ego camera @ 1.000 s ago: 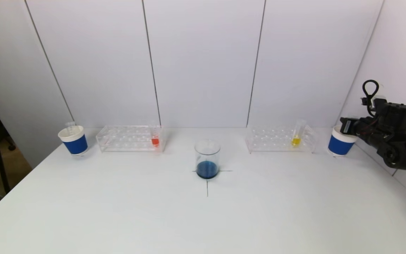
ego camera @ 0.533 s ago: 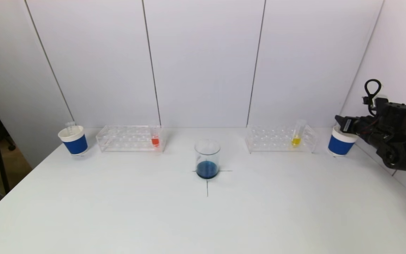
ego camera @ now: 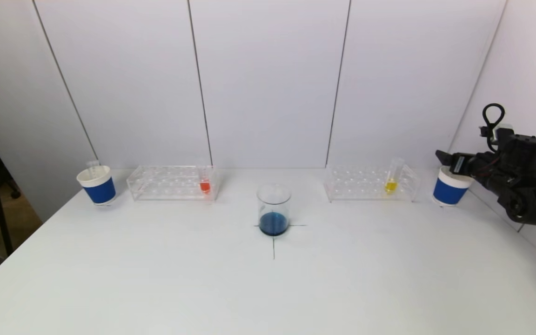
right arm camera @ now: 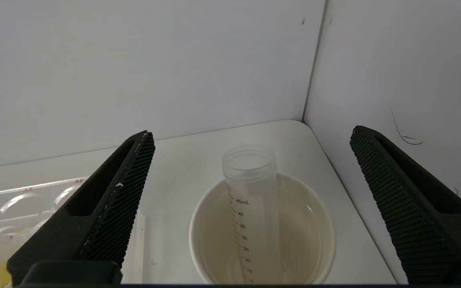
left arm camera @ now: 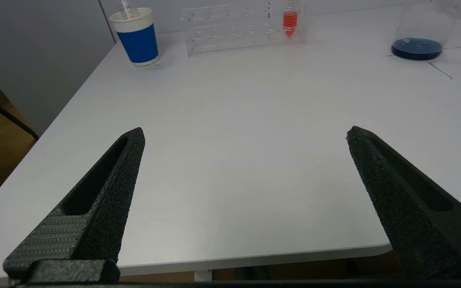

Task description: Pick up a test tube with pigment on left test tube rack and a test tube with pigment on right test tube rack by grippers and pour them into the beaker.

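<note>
I am holding my right claw point(right arm camera: 250, 138) spread wide over the cup point(right arm camera: 262, 236), with the empty tube point(right arm camera: 252, 208) between its fingers. My left claw point(left arm camera: 244, 134) is waiting unclenched near the table edge.

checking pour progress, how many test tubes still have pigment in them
2. The red tube stands at the inner end of the left rack; the yellow tube stands in the right rack. The tubes in the cups look empty.
</note>
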`<state>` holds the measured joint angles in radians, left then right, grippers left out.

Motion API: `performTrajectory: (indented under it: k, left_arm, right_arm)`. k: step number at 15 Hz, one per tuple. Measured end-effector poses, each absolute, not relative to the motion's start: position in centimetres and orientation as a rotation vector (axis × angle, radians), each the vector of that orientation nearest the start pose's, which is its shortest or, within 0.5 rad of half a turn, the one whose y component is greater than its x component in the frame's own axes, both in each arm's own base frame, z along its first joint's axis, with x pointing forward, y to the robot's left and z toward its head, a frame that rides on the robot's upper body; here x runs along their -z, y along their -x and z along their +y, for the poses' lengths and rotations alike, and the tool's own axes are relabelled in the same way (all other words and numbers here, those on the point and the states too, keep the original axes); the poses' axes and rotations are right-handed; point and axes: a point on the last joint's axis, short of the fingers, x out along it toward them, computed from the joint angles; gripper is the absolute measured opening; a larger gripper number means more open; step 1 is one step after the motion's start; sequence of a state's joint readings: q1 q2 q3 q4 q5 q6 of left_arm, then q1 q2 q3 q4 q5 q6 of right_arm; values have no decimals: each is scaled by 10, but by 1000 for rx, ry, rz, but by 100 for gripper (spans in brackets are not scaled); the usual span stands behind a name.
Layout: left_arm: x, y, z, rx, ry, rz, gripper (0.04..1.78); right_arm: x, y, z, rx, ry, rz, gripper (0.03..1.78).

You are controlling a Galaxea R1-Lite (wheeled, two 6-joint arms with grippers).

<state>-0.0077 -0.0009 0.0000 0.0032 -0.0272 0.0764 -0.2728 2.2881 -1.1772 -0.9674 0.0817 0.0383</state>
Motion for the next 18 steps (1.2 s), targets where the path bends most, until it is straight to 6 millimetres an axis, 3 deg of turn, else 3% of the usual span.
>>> performTrajectory:
  k: [4, 9, 14, 18]
  left_arm:
    - [-75, 23, 0, 35, -76, 1, 176]
    - [-75, 23, 0, 35, -76, 1, 176]
    - [-75, 23, 0, 35, -76, 1, 176]
    - [-75, 23, 0, 35, -76, 1, 176]
  right_arm:
    - [-103, -416, -105, 174, -56, 88, 178]
    - [-127, -374, -62, 97, -47, 58, 178]
    - [-133, -309, -19, 2, -38, 40, 177]
    - [-137, -246, 0, -56, -34, 32, 177]
